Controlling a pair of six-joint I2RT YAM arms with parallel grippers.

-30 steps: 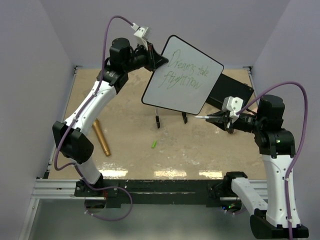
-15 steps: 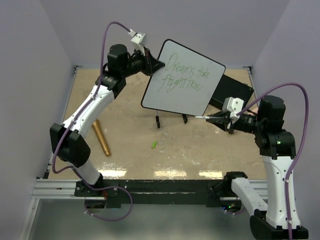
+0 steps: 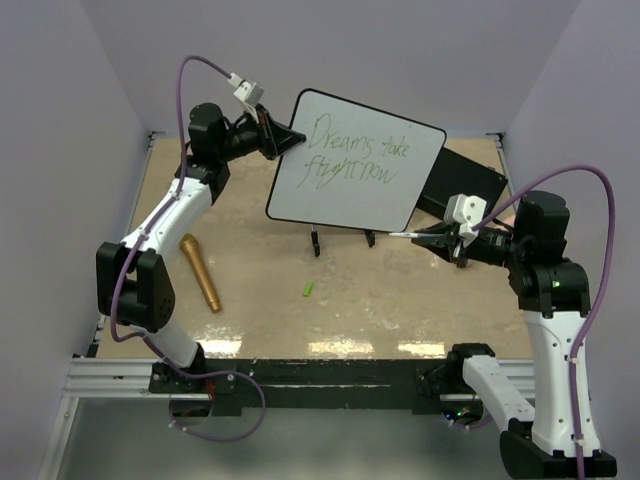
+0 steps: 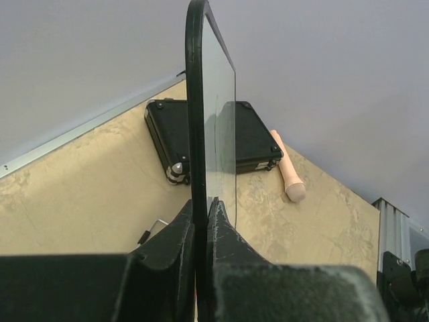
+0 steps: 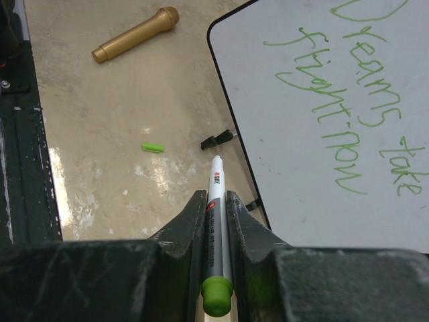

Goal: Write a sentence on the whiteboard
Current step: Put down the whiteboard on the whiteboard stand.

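The whiteboard is held up off the table, tilted, with green writing "Dreams take flight now" on it. My left gripper is shut on its left edge; in the left wrist view the black frame runs edge-on between the jaws of the gripper. My right gripper is shut on a white marker with a green end, its tip pointing at the board's lower right edge without touching it. The board also shows in the right wrist view.
A flat black case lies behind the whiteboard at the right. Two small black feet are under the board. A gold microphone lies at the left. A green marker cap lies on the table. A beige microphone lies beside the black case.
My left arm has swung the whiteboard to the left and turned it more level. The right gripper with the marker has stayed in place.
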